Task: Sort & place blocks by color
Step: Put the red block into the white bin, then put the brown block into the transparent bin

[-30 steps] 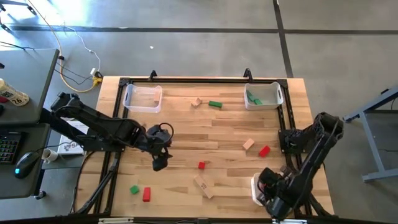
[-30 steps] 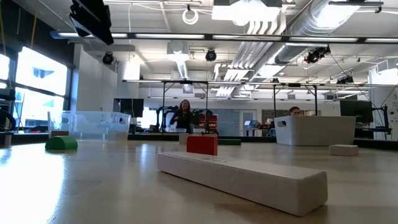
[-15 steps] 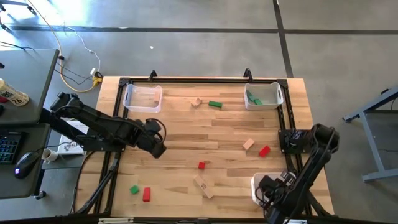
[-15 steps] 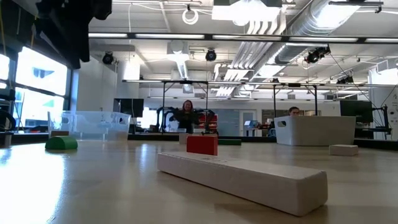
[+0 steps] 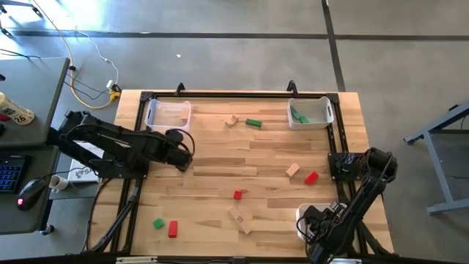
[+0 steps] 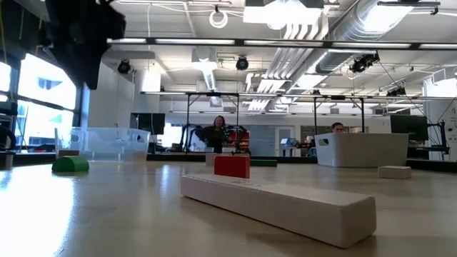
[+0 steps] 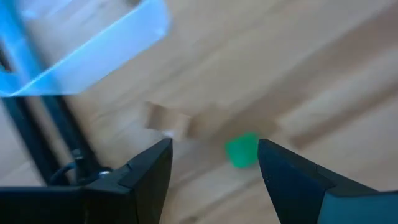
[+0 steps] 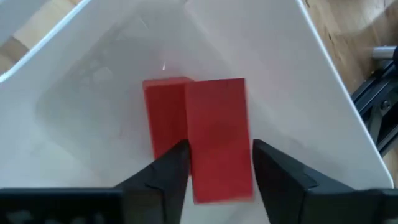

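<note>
- Red was the colour in hand: the right gripper (image 8: 214, 165) hung inside the white bin (image 8: 323, 81) at the near right corner of the table (image 5: 220, 158), and a red block (image 8: 217, 134) showed between its fingers, lying beside a second red block (image 8: 163, 112) on the bin floor. We judged this bin to be the red destination.
- We could not tell whether the fingers gripped the block or had let it go; they stood narrowly apart at about its width.
- The left gripper (image 7: 214, 165) stood wide and empty, above the left part of the table near the clear bin (image 5: 168, 115) at the far left, with a green block (image 7: 241, 149) ahead of it.
- Loose blocks lay across the table: a red block (image 5: 237, 194), a tan block (image 5: 239, 218), a green block (image 5: 157, 223) among them. The far right bin (image 5: 311, 113) held green pieces.
- Compared with a second earlier, we saw the left arm drawn back from mid-table toward the far left, and the right gripper lower, at the near edge.
</note>
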Motion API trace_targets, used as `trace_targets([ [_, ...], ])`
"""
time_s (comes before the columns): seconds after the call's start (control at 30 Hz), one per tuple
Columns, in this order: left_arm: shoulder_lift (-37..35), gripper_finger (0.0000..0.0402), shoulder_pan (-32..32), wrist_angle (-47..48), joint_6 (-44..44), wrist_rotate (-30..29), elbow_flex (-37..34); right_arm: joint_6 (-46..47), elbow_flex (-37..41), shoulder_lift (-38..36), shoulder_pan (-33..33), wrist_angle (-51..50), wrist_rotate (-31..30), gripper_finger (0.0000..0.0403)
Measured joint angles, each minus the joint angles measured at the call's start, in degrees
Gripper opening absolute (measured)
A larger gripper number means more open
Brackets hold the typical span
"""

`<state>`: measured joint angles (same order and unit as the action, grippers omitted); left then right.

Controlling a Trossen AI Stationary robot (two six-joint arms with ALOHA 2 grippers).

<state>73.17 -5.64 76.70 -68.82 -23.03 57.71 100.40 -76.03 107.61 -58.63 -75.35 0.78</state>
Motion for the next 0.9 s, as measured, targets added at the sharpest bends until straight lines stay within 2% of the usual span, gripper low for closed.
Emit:
trace_targets([
  [0.2,0.0,0.0223,5.9,-0.4,1.2,3.2,-5.7,-0.1,0.0,0.0,1.4,-0.3,0.2,0.0197],
  [0.57,0.0,0.0223,13.4,-7.5,14.0,6.1,-11.0,-0.6,-0.4,-0.1,4.4,-0.9,1.3,0.0200],
  [0.73,0.0,0.0223,15.3,-11.2,19.6,8.1,-13.3,-0.3,-3.6,-0.2,5.6,-5.4,-0.7,0.0199],
  [0.9,0.7,0.0223,15.5,-12.0,20.1,8.0,-15.1,-0.2,-6.5,-0.2,7.2,-10.3,-2.0,0.0199],
])
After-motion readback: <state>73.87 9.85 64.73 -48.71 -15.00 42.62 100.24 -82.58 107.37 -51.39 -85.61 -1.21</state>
